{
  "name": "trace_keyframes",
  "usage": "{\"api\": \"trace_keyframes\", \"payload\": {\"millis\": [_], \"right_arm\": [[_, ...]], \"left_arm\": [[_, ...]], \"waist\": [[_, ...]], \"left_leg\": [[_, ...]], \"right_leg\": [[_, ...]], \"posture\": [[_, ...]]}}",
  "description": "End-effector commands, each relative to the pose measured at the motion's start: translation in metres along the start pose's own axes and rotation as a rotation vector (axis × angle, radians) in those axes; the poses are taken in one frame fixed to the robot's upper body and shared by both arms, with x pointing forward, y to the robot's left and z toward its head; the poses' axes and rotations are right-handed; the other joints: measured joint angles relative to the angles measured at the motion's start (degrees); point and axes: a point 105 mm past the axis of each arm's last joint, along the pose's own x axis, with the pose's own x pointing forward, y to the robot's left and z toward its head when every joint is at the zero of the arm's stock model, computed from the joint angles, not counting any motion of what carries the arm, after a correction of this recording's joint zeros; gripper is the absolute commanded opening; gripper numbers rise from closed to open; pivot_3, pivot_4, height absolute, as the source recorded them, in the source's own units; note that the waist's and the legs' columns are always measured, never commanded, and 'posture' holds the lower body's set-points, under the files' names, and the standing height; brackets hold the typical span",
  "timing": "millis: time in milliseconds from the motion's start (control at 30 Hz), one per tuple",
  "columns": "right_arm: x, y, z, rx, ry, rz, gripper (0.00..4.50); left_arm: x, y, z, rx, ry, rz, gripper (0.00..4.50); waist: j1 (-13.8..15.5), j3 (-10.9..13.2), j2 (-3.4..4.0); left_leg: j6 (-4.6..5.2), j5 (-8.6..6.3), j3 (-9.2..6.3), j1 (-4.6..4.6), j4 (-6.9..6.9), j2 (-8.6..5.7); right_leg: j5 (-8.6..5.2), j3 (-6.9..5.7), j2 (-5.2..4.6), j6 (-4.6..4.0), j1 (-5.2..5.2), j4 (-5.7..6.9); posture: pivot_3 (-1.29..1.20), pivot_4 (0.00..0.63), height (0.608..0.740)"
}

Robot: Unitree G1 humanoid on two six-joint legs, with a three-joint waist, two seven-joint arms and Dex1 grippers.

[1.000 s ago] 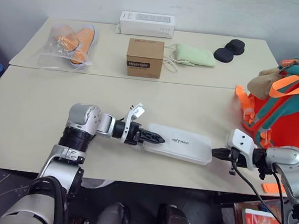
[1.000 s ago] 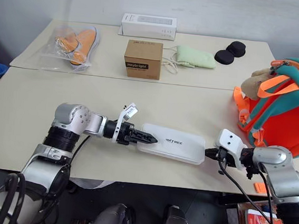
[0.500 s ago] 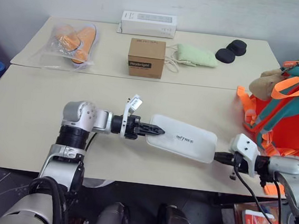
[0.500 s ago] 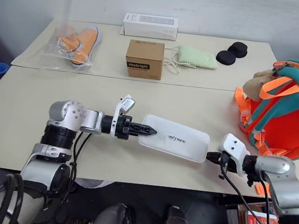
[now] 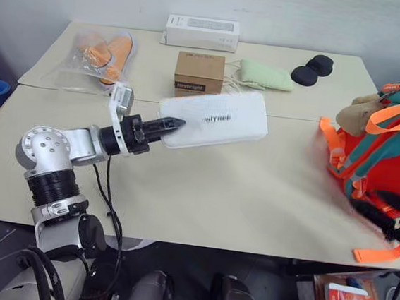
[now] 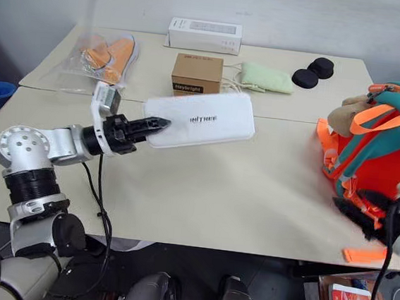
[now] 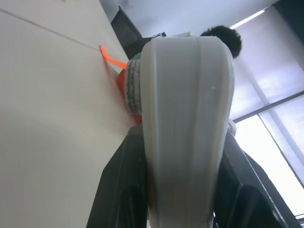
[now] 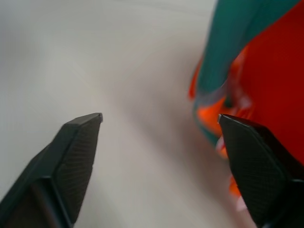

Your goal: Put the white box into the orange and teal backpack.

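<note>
I see 1 brown carton (image 5: 198,75), 1 long white carton (image 5: 201,32), 2 black discs (image 5: 312,69) behind. L gripper (image 5: 165,125) clamps white box (image 5: 213,119) above table (image 5: 253,190), backpack (image 5: 390,158) at right; R gripper (image 8: 159,142) fingers spread wide.

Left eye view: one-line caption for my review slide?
Left gripper holds the white box above the table, orange and teal backpack waiting alongside.

Near table (image 5: 201,207), with a second table (image 5: 45,64) abutting behind it. On the rear table, left to right: bagged shoes (image 5: 99,55), cardboard cube (image 5: 198,75), pouch (image 5: 264,74), two discs (image 5: 314,69); long carton (image 5: 200,33) behind the cube. The white box (image 5: 214,118) is held above the near table by the left gripper (image 5: 168,126). The backpack (image 5: 387,161) stands at the right edge.
</note>
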Motion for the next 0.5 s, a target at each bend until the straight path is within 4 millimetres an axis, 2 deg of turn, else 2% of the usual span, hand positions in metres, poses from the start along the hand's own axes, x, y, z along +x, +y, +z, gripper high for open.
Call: {"api": "trace_keyframes", "payload": {"millis": [33, 200, 367, 433, 500], "right_arm": [[0.019, -0.013, 0.008, 0.093, -0.079, -0.106, 4.48], [0.059, -0.026, 0.012, 0.224, -0.158, -0.207, 4.48], [0.082, -0.028, 0.015, 0.265, -0.199, -0.217, 4.48], [0.089, -0.028, 0.018, 0.252, -0.221, -0.201, 4.10], [0.093, -0.026, 0.022, 0.237, -0.240, -0.174, 3.49]], "left_arm": [[0.002, -0.028, 0.011, 0.095, -0.028, -0.087, 1.23], [0.002, -0.043, 0.013, 0.165, -0.026, -0.114, 1.23], [0.002, -0.046, 0.009, 0.207, -0.010, -0.086, 1.23], [0.000, -0.044, 0.011, 0.222, -0.020, -0.059, 1.23], [-0.003, -0.042, 0.014, 0.233, -0.042, -0.031, 1.23]], "waist": [[-0.04, 0.01, -0.04], [-0.18, 0.01, -0.03], [-0.72, 0.01, -0.03], [-1.13, 0.01, -0.03], [-1.35, 0.01, -0.03]], "left_leg": [[-0.04, 0.01, -0.01, 0.00, -0.02, 0.02], [-0.03, 0.04, 0.11, -0.04, -0.08, -0.02], [0.28, 0.23, 0.23, -0.03, -0.09, 0.01], [0.28, 0.25, 0.24, -0.03, -0.09, 0.04], [0.28, 0.25, 0.31, -0.01, -0.10, 0.08]], "right_leg": [[-0.01, -0.01, 0.05, -0.01, 0.01, -0.02], [-0.01, 0.02, 0.20, -0.01, -0.08, 0.01], [0.01, 0.10, 0.62, 0.03, -0.09, 0.14], [0.01, 0.13, 0.70, 0.03, -0.08, 0.17], [0.02, 0.13, 0.77, 0.03, -0.09, 0.16]], "posture": [[0.00, 0.150, 0.740], [0.00, 0.150, 0.740], [0.00, 0.150, 0.740], [0.00, 0.150, 0.740], [0.00, 0.150, 0.740]]}}
